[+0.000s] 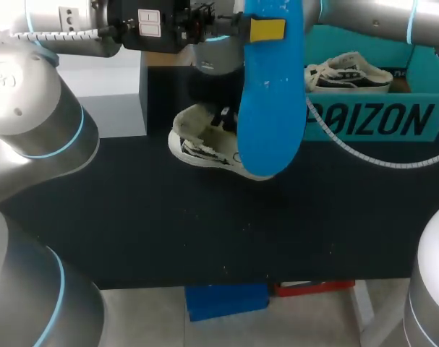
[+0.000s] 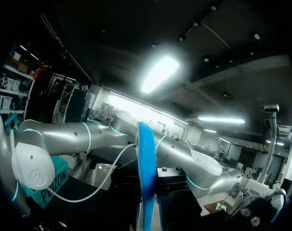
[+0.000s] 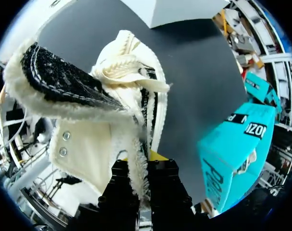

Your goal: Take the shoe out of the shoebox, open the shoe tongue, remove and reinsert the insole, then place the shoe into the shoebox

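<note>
Head view, I count two shoes, one shoe (image 1: 201, 141) on my black surface (image 1: 205, 231), second shoe (image 1: 349, 72) in the single teal box (image 1: 378, 119), one blue insole (image 1: 270, 108) pinched aloft by my left fingers (image 1: 267, 30), left wrist view, insole (image 2: 146, 163) edge-on ahead, right wrist view, my right fingers (image 3: 170, 187) pinching the shoe (image 3: 97, 139) by its rim, box (image 3: 232, 149) beside

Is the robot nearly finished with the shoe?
About halfway. Done: the shoe is out on the table, and its blue insole is removed. In hand: the left pincer holds the insole up; the right pincer grips the shoe's fleecy edge. Left: slide the insole back in, then put the shoe into the shoebox.
</note>
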You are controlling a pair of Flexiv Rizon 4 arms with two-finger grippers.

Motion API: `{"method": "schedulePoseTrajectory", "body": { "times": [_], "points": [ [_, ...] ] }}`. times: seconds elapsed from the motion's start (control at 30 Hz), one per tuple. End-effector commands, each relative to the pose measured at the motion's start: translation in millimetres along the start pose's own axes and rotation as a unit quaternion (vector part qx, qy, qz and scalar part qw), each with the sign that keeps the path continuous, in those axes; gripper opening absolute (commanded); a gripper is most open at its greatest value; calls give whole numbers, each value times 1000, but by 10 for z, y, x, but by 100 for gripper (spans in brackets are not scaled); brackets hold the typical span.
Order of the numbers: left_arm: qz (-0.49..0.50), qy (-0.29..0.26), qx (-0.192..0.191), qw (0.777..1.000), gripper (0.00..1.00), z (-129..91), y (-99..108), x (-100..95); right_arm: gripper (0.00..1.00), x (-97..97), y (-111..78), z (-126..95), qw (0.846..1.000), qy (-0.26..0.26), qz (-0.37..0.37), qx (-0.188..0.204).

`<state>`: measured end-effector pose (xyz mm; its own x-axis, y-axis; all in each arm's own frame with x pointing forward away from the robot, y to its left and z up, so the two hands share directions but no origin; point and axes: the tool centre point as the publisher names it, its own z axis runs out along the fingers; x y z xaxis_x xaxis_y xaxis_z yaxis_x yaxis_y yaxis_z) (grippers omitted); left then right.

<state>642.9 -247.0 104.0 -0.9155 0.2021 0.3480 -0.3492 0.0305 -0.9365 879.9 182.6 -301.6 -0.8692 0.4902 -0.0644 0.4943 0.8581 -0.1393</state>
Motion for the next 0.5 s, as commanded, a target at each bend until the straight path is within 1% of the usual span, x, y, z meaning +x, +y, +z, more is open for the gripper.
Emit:
{"method": "schedulePoseTrajectory", "body": {
  "times": [0.03, 0.1, 0.13, 0.3, 0.5],
  "points": [
    [-1, -2, -1, 1000, 0, 5, 1, 6, 0, 34, 18, -89, 975, 20, 219, 17],
    [-1, -2, -1, 1000, 0, 5, 1, 6, 0, 49, 16, -74, 957, 34, 287, 18],
    [-1, -2, -1, 1000, 0, 5, 1, 6, 0, 62, 15, -67, 951, 35, 307, 18],
    [-1, -2, -1, 1000, 0, 5, 1, 6, 0, 112, 24, -11, 911, 50, 410, 13],
    [-1, -2, -1, 1000, 0, 5, 1, 6, 0, 106, 77, 25, 876, 56, 479, -1]
  ]
}}
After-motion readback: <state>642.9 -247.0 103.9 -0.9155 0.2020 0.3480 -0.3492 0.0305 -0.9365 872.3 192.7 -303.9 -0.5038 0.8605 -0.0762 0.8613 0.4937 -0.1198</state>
